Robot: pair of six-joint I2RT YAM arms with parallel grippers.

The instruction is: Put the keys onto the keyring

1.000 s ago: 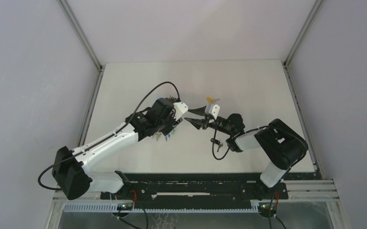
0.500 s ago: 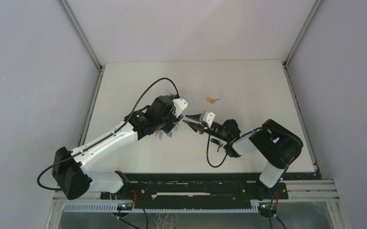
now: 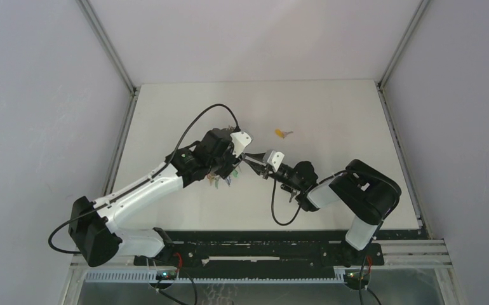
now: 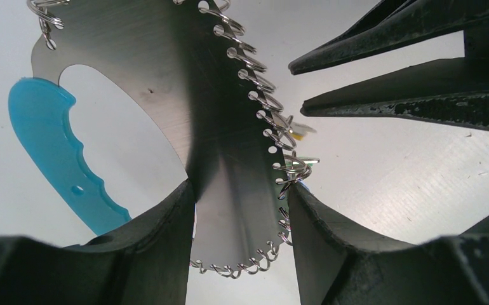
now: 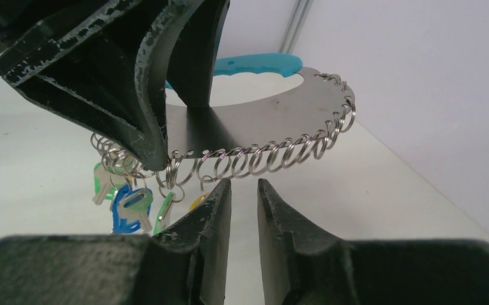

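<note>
My left gripper is shut on the keyring, a grey metal plate with a light-blue grip and a row of small rings along its edge. It holds the keyring above the table, left of centre. In the right wrist view the keyring has several coloured-tag keys hanging from its rings. My right gripper is open by a narrow gap and empty, its tips just below the row of rings. In the top view it meets the left gripper. A yellow-tagged key lies on the table behind them.
The right arm's black cable loops over the table under its forearm. Grey walls and metal frame posts close in the table on three sides. A black rail runs along the near edge.
My right gripper has shifted slightly, and its tips sit under the keyring's rings. My left gripper has kept hold of the keyring and shifted slightly.
</note>
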